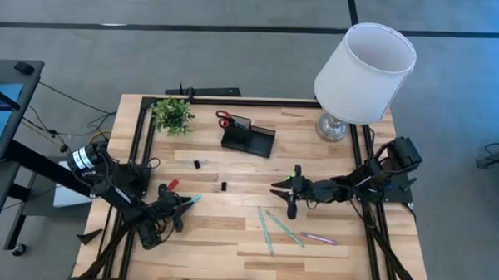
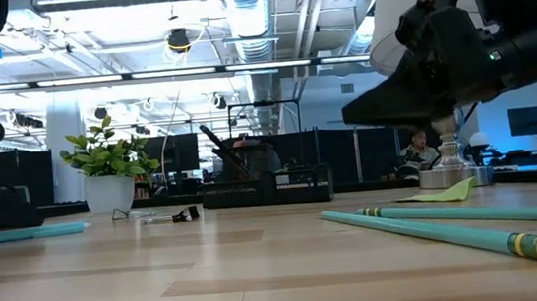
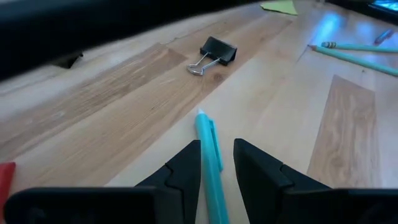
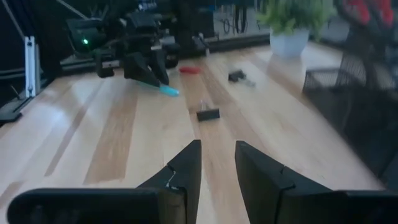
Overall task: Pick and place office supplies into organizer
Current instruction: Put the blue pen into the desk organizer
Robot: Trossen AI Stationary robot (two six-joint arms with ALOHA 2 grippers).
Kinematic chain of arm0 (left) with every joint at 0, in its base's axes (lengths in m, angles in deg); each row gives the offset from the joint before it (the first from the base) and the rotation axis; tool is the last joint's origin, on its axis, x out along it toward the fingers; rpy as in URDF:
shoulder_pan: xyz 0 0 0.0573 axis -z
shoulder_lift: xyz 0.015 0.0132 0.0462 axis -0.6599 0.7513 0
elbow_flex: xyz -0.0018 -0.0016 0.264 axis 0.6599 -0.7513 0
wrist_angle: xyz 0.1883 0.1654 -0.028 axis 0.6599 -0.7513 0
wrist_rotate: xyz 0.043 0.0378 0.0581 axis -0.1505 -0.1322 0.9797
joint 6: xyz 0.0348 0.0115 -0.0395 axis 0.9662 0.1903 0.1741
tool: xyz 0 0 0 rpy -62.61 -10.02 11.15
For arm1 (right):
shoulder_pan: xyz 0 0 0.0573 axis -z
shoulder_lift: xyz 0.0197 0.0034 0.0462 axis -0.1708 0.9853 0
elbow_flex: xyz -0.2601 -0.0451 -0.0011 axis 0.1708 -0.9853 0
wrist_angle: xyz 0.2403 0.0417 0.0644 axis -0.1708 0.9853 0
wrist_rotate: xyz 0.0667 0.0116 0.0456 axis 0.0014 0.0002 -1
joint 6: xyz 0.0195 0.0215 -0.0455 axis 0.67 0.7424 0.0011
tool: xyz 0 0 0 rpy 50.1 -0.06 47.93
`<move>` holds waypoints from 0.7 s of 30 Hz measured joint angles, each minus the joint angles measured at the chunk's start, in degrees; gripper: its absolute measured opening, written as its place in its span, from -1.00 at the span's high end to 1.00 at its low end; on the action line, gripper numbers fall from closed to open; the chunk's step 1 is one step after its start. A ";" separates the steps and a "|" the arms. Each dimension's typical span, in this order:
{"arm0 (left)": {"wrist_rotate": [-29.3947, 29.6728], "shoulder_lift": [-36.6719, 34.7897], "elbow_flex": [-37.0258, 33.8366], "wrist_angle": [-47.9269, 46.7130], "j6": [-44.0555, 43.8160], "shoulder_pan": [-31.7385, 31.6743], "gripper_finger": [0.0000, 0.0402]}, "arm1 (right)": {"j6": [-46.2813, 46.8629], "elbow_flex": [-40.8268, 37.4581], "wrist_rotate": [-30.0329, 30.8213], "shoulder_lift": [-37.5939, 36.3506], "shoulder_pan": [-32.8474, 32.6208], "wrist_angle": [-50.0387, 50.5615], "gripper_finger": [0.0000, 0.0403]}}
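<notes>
table (image 1: 229, 239): you see pale wood planks, some strips a darker honey tone
organizer (image 1: 248, 139): black mesh, at 12 o'clock of the table's middle
scissors (image 1: 224, 117): red handles, standing in the organizer
pen at left gripper (image 3: 210, 163): teal, between black fingers
binder clip (image 3: 213, 53): black body, silver wire loops
sticky-note pad (image 3: 280, 6): lime green
two long pencils (image 1: 273, 227): teal, one with yellow and dark bands near its end; at 5 o'clock
thin pen (image 1: 319, 238): pink
plant (image 1: 173, 113): green leaves, white pot; at 11 o'clock
lamp (image 1: 364, 62): white shade, silver base; at 1 o'clock
both arms: you see them dark, nearly black
</notes>
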 joint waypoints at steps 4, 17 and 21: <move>1.03 0.00 0.00 0.11 -0.72 -0.46 0.55 | -8.44 0.72 0.08 0.00 2.45 -5.79 0.54; -2.10 0.00 -0.02 3.52 3.90 -1.97 0.55 | -12.40 9.53 -5.06 0.00 12.94 -3.78 0.54; -2.13 0.00 -0.02 3.50 4.96 -1.40 0.55 | -12.76 10.12 -5.88 0.02 12.94 -2.72 0.54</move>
